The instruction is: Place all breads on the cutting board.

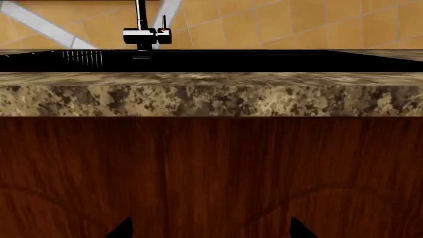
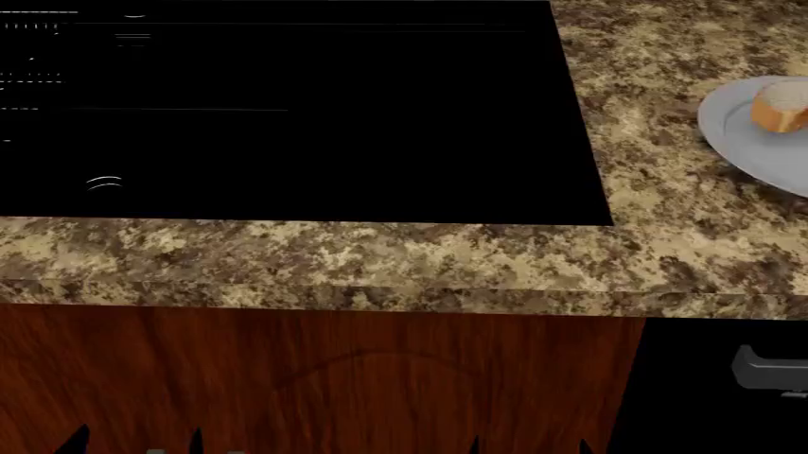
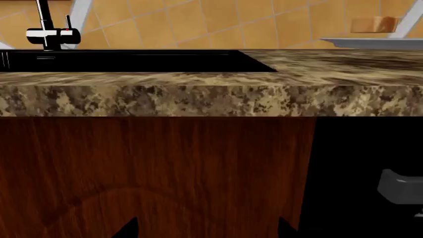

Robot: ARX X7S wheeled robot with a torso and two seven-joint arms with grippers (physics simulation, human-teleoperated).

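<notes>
One bread, a short round chunk (image 2: 781, 106) with a white cut face and tan crust, lies on a light-grey plate (image 2: 739, 142) at the counter's far right. The right wrist view shows the same chunk (image 3: 373, 25) on the plate (image 3: 370, 43), seen edge-on. The cutting board is out of view. Both grippers hang low in front of the wooden cabinet door, below the counter edge and far from the bread. My left gripper (image 2: 135, 443) (image 1: 211, 230) is open, tips wide apart with nothing between them. So is my right gripper (image 2: 531, 446) (image 3: 208, 229).
A black sink (image 2: 290, 104) fills the counter's left and middle, with a chrome faucet (image 1: 142, 34) behind it. The granite counter front (image 2: 378, 284) overhangs the reddish wood cabinet (image 2: 316, 378). A grey handle (image 2: 770, 367) sticks out of a dark panel at the right.
</notes>
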